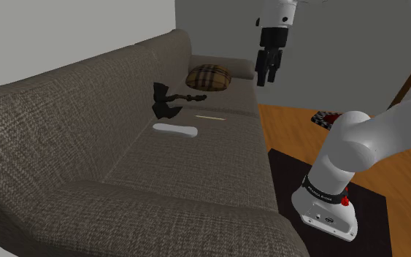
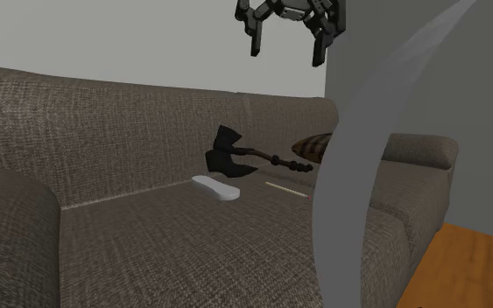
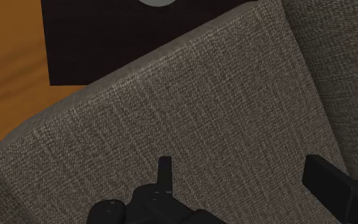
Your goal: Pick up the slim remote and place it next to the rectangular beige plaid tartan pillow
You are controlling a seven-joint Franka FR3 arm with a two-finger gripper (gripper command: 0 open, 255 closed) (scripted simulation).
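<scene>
Grey-brown sofa [image 1: 87,95], 1 white remote [image 1: 175,130], 1 black axe [image 1: 168,102], 1 plaid pillow [image 1: 209,77]; 1 claw [image 1: 267,67] above, wide.

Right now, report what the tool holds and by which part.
Nothing: the tool hangs open above the sofa, and the white remote lies untouched on the seat.

A grey-brown woven sofa [image 1: 123,168] is stretching across the shoulder view, and a black double-headed axe [image 1: 166,104] is resting on its seat close to the backrest, its handle pointing toward three o'clock. A thin pale stick [image 1: 211,116] is lying flat on the cushion just beside the axe, between three and four o'clock from it. A wooden floor [image 1: 291,124] is showing at three o'clock of the seat, with a dark mat [image 1: 287,171] lying on it toward five o'clock.
</scene>
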